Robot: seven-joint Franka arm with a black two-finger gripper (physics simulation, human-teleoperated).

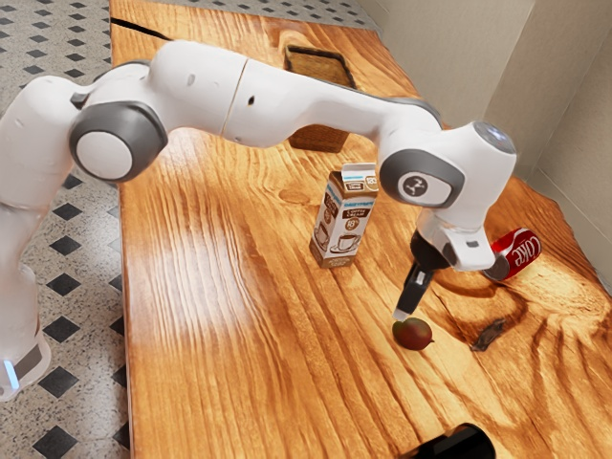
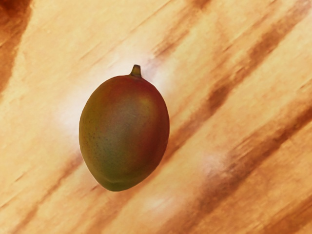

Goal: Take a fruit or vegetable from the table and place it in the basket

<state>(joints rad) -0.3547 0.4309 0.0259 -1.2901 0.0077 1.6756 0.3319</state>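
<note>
Exterior view, black gripper [image 1: 401,315]: yours, just over the fruit; wide or narrow, cannot tell.
Oval red-green mango [image 1: 414,334]: on the wooden table [image 1: 220,316], in from its edges.
Brown rectangular basket [image 1: 320,140]: near table's far edge.
Wrist view, mango: stemmed, below you.

My arm [image 1: 201,86] rises from the exterior view's left, bends at a grey-capped joint [image 1: 119,142], then stretches toward the exterior view's right, sloping gently down. At the end of that reach I have the wrist [image 1: 421,182], white with a grey cap, bent so the hand points downward. The black gripper [image 1: 401,314] hangs beneath it on a slant, its lower end angled a little toward the exterior view's left.
</note>
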